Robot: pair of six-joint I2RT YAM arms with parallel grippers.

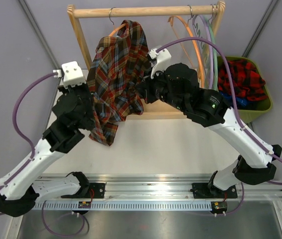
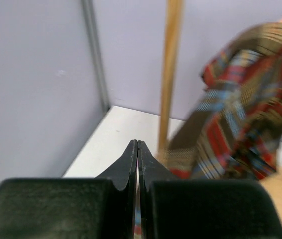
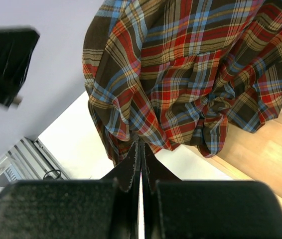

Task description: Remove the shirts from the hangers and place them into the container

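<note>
Done: red-and-black shirt (image 1: pixel 240 77) in container (image 1: pixel 263 105).
Remaining: tartan shirt (image 1: pixel 118 64), on orange hanger (image 1: pixel 112 33).
Left gripper (image 2: pixel 138 149): fingers pressed together, empty.
Right gripper (image 3: pixel 139 147): shut in front of tartan shirt, empty.

The tartan shirt (image 1: pixel 118 74) is soft woven cloth, the rack (image 1: pixel 146 11) smooth pale wood, the fingers (image 3: pixel 129 172) matt black.

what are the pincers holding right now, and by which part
Right pincer is shut in front of the tartan shirt, holding nothing. Left pincer is shut beside the shirt; a hold cannot be told.
</note>
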